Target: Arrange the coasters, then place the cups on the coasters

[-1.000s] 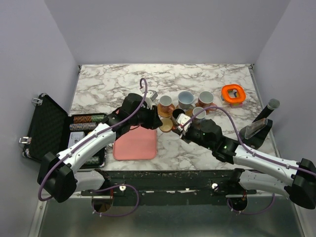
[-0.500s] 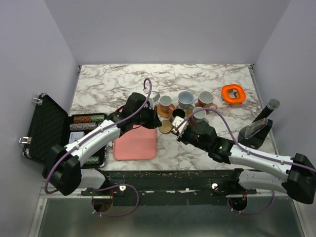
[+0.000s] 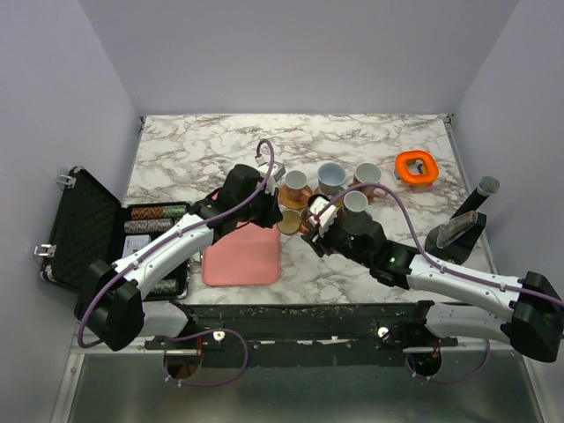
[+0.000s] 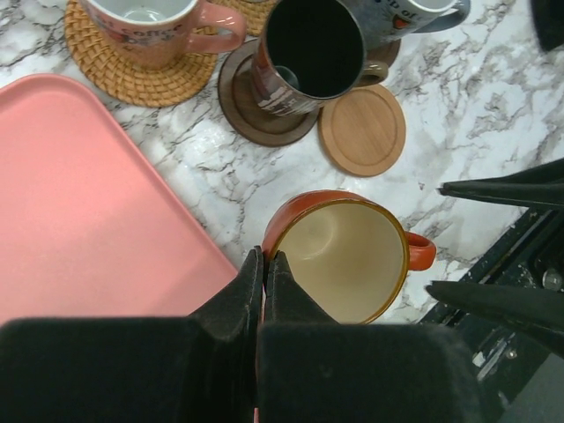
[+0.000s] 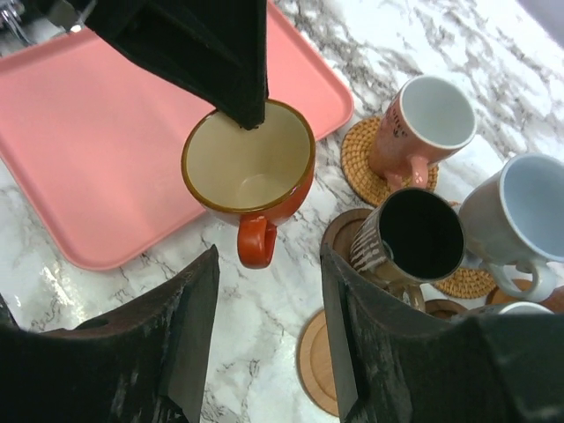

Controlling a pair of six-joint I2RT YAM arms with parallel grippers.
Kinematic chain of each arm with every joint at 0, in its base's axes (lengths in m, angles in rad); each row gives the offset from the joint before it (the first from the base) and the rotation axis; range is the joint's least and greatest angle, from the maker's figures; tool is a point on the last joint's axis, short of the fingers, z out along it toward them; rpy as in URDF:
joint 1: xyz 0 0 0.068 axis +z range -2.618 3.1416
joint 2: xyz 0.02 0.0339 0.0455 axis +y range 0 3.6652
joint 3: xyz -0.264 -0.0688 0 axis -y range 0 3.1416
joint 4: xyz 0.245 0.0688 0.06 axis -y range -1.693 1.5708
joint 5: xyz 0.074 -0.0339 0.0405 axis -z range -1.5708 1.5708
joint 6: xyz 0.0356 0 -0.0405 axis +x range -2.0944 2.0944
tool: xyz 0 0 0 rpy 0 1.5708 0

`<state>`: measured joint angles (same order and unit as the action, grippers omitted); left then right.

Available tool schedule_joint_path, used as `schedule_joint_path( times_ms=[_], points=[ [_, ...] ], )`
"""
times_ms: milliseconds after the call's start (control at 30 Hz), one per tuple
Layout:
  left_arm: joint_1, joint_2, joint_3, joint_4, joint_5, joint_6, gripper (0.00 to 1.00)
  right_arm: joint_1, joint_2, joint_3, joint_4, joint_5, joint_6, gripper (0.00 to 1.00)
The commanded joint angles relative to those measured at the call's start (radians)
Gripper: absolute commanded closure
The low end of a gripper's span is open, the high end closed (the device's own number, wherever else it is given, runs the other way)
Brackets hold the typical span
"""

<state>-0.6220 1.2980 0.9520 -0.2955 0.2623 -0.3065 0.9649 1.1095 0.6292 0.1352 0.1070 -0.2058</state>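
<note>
- Work surface: white marble-patterned tabletop with grey veining [image 3: 203, 141], rectangular, matte to slightly glossy; the same veined surface shows in the left wrist view [image 4: 493, 106] and the right wrist view [image 5: 423, 35].
- Enclosure: plain pale lavender-grey back wall [image 3: 291, 53], matching left side wall [image 3: 53, 106] and right side wall [image 3: 520, 115]; all three are smooth and unmarked and meet at the far corners of the table.
- Near edge: black metal mounting rail [image 3: 291, 317] runs along the front of the table.
- Below the rail: dull grey sheet-metal floor panel [image 3: 291, 392], faintly reflective.
- Windows: not in frame.
- Light: even, diffuse, from above; shadows on the marble are soft and short.
</note>
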Motion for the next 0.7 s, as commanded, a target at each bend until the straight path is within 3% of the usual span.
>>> schedule_joint_path(
  times_ms=[0,167,433,667],
  points=[
    [-0.005,-0.022,-0.004,-0.01,-0.084,0.023,1.0,0.0,-0.057,0.015,0.07,0.029,0.094,0.41],
    [-0.012,-0.022,-0.007,-0.013,-0.097,0.03,1.0,-0.002,-0.022,0.111,-0.005,0.042,0.186,0.4],
    [-0.031,-0.032,-0.019,-0.004,-0.092,0.032,1.0,-0.006,0.228,0.411,-0.363,0.112,0.307,0.49],
    [-0.038,-0.042,-0.022,-0.004,-0.101,0.029,1.0,-0.006,0.309,0.457,-0.424,0.125,0.312,0.55]
  ],
)
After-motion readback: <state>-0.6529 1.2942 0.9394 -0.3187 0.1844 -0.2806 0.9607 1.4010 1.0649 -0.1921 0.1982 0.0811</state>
